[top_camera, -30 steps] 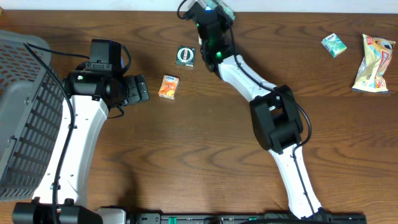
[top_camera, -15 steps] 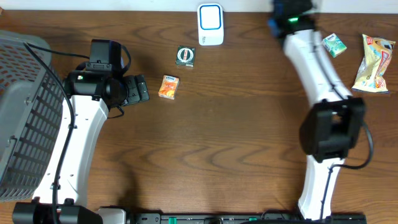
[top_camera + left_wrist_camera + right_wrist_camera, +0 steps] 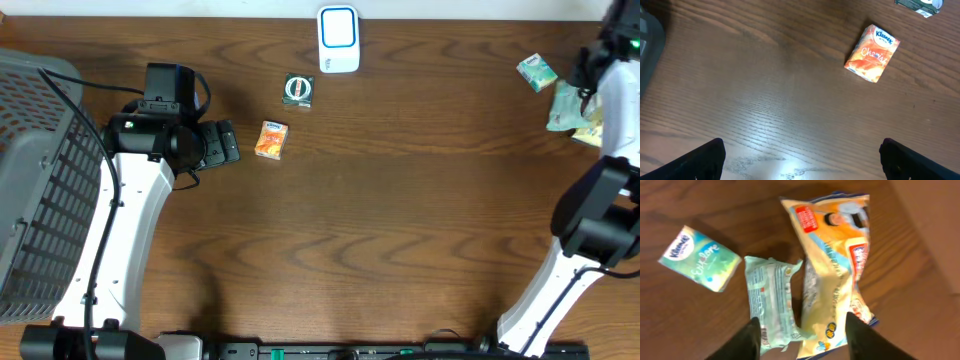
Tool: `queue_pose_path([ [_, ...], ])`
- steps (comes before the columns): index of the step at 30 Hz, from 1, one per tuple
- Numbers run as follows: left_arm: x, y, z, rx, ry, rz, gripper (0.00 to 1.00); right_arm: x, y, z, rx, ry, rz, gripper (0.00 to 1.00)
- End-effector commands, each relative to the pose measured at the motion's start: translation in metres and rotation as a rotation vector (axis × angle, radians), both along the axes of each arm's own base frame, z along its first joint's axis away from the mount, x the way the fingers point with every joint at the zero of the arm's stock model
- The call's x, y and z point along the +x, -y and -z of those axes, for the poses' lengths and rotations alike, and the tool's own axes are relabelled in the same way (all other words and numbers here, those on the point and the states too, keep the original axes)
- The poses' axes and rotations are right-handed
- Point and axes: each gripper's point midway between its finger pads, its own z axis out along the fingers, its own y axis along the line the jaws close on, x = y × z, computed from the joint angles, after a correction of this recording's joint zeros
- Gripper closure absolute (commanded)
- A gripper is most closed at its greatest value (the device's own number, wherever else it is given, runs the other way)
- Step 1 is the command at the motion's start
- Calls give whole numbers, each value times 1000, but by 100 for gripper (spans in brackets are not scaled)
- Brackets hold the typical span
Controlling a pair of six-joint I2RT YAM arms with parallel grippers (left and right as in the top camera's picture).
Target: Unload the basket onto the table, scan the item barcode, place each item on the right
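Tissue pack [image 3: 872, 53] is orange, snack bag [image 3: 835, 270] yellow, table [image 3: 765, 100] brown wood-grain

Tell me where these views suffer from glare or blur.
Left wrist view: a pale glare patch on the wood table near the bottom edge; the orange Kleenex pack reads sharply. Right wrist view: soft throughout, print on the yellow snack bag and the pale green packet smeared. Overhead view: evenly lit, no glare.

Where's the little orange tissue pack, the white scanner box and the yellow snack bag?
Orange tissue pack [image 3: 871, 53], left wrist view, middle of its face.
White scanner box [image 3: 338, 38], overhead view, its framed top.
Yellow snack bag [image 3: 832, 255], right wrist view, middle of wrapper.
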Motion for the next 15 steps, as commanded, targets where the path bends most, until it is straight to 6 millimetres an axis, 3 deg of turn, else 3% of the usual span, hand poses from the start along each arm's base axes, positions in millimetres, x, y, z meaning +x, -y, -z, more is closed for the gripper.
queue_pose_path([
  [1, 1, -2, 0, 14, -2, 0, 2, 3, -16, 13, 148, 39, -15, 47],
  [3, 1, -2, 0, 14, -2, 0, 2, 5, -33, 25, 229, 38, -64, 36],
  [6, 1, -2, 0, 14, -2, 0, 2, 10, -71, 37, 385, 52, -165, 28],
  [11, 1, -2, 0, 14, -3, 0, 2, 18, -154, 44, 665, 89, -371, 32],
  [15, 1, -2, 0, 14, -2, 0, 2, 22, -207, 38, 773, 102, -497, 37],
])
